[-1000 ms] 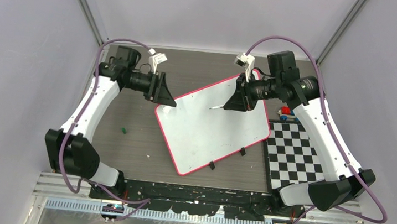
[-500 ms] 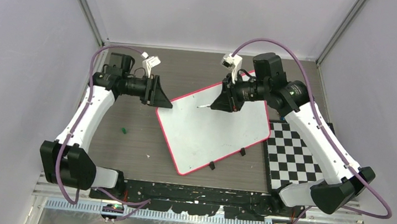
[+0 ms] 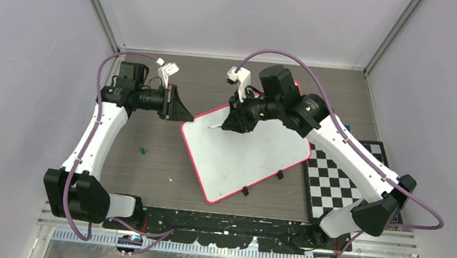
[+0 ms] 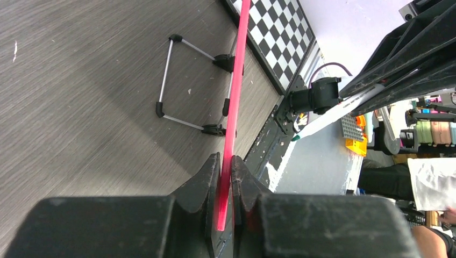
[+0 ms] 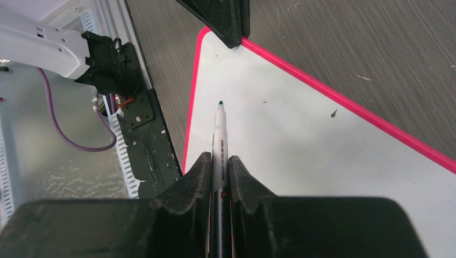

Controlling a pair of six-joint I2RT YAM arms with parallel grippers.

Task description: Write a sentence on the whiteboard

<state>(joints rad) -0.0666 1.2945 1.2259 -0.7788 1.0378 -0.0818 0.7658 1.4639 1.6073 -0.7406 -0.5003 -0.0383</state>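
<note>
The whiteboard [image 3: 248, 157], white with a pink rim, lies tilted across the middle of the table. No sentence shows on it; its face is blank. My left gripper [image 3: 182, 115] is shut on the board's far-left corner, and the left wrist view shows the pink rim [image 4: 236, 80] pinched between the left gripper's [image 4: 226, 161] jaws. My right gripper [image 3: 229, 124] is shut on a white marker [image 5: 220, 134] with a teal tip. The tip hovers close over the whiteboard [image 5: 301, 140] near that same corner, just ahead of the right gripper [image 5: 219, 158].
A black-and-white checkerboard mat [image 3: 343, 173] lies to the right of the board. Small black clips [image 3: 279, 174] sit on the board's near edge. A wire stand [image 4: 166, 75] shows beneath the board. A small green bit [image 3: 143, 151] lies on the table at left.
My right arm swung left with the marker, from mid-board to the far-left corner. My left gripper closed onto the board's rim at that corner.
</note>
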